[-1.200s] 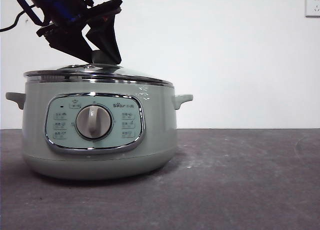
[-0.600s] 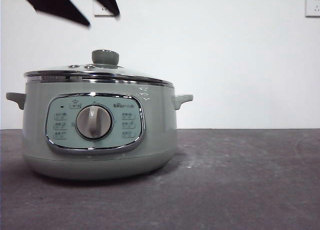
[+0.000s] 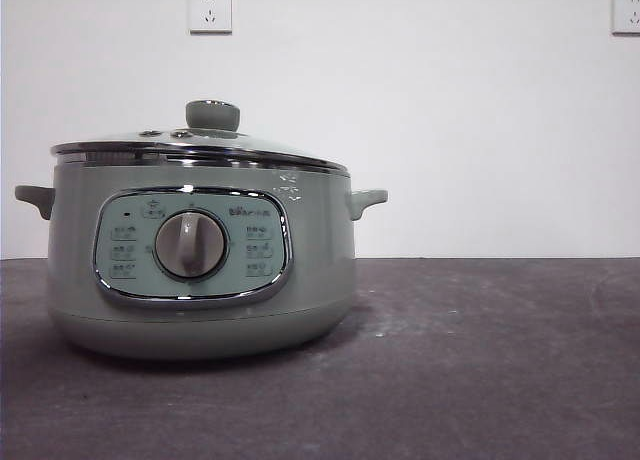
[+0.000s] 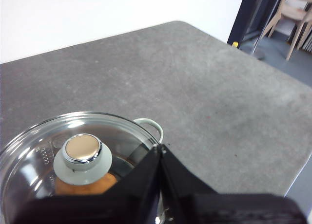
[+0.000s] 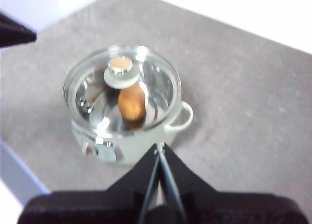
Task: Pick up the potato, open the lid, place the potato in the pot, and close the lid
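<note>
The sage-green pot stands at the left of the table, control panel facing the front view. The glass lid sits closed on it, its green knob upright. The orange-brown potato lies inside the pot, seen through the lid; it also shows in the left wrist view. My left gripper is shut and empty, raised and drawn back from the lid's knob. My right gripper is shut and empty, high above the table in front of the pot. Neither gripper shows in the front view.
The grey table stretches to the right of the pot. Two wall sockets are on the white wall behind. The left wrist view shows the table's far edge and a chair beyond it.
The dark gripper that was at the lid's knob one second ago let go, rose and left the front view at the top. The lid stays closed on the pot.
</note>
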Controlling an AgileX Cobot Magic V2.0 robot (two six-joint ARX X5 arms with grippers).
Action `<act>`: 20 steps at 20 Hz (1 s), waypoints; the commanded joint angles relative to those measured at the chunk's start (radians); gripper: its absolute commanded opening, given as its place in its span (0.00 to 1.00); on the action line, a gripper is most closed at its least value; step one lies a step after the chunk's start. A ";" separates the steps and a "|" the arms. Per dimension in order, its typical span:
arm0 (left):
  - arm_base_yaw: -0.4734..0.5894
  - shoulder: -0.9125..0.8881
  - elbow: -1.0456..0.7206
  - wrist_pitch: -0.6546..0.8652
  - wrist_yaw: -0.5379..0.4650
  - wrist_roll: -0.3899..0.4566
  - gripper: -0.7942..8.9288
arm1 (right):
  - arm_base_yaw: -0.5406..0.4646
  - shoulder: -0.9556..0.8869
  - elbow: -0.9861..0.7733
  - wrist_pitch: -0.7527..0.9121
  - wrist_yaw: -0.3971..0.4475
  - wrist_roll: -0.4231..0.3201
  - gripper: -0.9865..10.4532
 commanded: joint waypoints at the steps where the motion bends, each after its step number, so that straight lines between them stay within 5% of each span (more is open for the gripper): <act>1: -0.057 -0.002 -0.013 -0.004 -0.121 0.048 0.07 | 0.000 -0.058 -0.170 0.147 0.003 0.026 0.08; 5: -0.201 -0.003 -0.045 0.024 -0.289 0.096 0.07 | 0.001 -0.150 -0.460 0.414 0.055 0.047 0.08; 12: -0.318 -0.003 -0.298 0.275 -0.312 0.093 0.07 | 0.002 -0.209 -0.726 0.646 0.066 0.086 0.08; 20: -0.364 -0.003 -0.482 0.437 -0.309 -0.006 0.07 | 0.001 -0.195 -0.788 0.654 0.080 0.106 0.08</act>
